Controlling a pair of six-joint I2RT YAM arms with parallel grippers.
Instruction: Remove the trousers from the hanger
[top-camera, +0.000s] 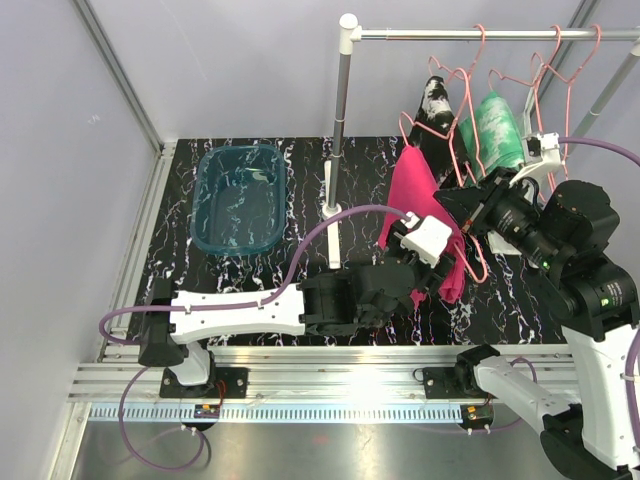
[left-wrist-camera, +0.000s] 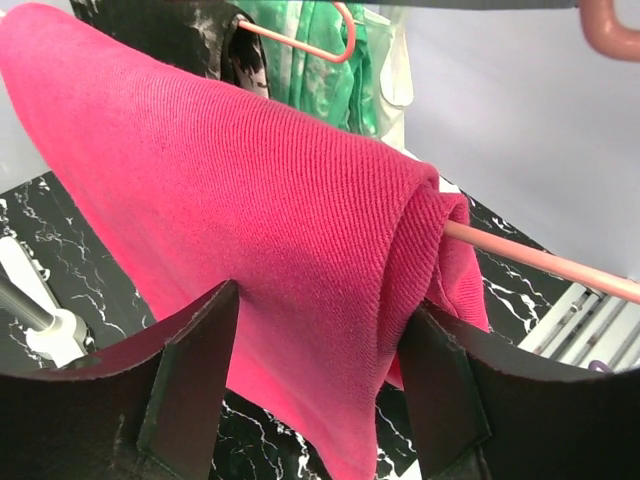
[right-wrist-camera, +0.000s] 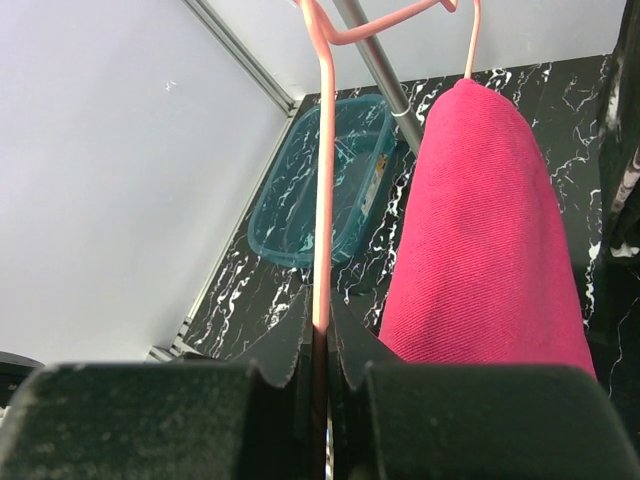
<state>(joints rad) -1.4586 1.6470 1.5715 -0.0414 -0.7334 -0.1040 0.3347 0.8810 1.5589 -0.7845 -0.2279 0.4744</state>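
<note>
Step in hand: gripping the pink trousers (left-wrist-camera: 250, 200) while the hanger (right-wrist-camera: 323, 180) is braced.

Right pincer (right-wrist-camera: 320, 340) is clamped narrow on the hanger's wire, with the cloth draped just to its right. Left pincer (left-wrist-camera: 320, 310) is wide, one jaw on each side of the hanging fold and the hanger bar running out past its right jaw. I cannot tell whether the jaws touch the cloth. The black (top-camera: 437, 105) and green (top-camera: 495, 130) pairs hang beyond both pincers, on their own hangers. Judgement: nothing is off a hanger yet, so this is the first of three. The next move calls for closing the left pincer on the fold, then pulling along the bar and away from the right pincer. The risk is the cloth bunching at the bar end.
</note>
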